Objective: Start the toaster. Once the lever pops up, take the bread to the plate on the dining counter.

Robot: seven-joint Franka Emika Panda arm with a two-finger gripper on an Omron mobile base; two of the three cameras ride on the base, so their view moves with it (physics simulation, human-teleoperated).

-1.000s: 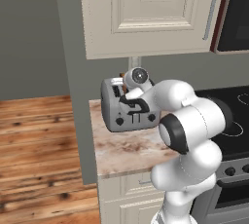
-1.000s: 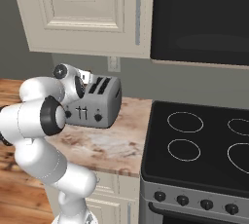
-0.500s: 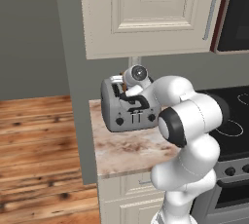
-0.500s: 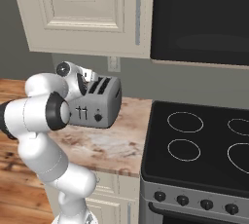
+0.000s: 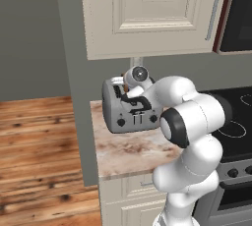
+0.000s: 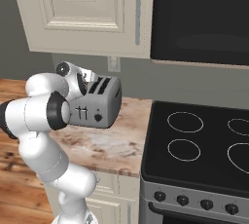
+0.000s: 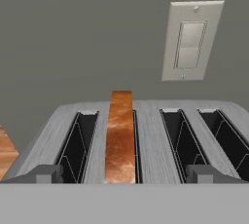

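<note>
The claw (image 7: pixel 120 172) hangs just above the toaster (image 7: pixel 146 135) with its fingers (image 7: pixel 41 173) spread wide, one on each side of the bread (image 7: pixel 119 138) and not touching it. The bread stands upright in the second slot from the left in the hand view, its top above the rim. The toaster (image 5: pixel 129 109) sits on the narrow marbled counter (image 5: pixel 129 154) beside the black stove (image 6: pixel 204 145). Behind it, a light switch (image 7: pixel 190 40) is on the grey wall.

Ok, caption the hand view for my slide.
Tan-brown bread slice standing in the second slot of the grey-silver four-slot toaster, below a white wall switch.
</note>
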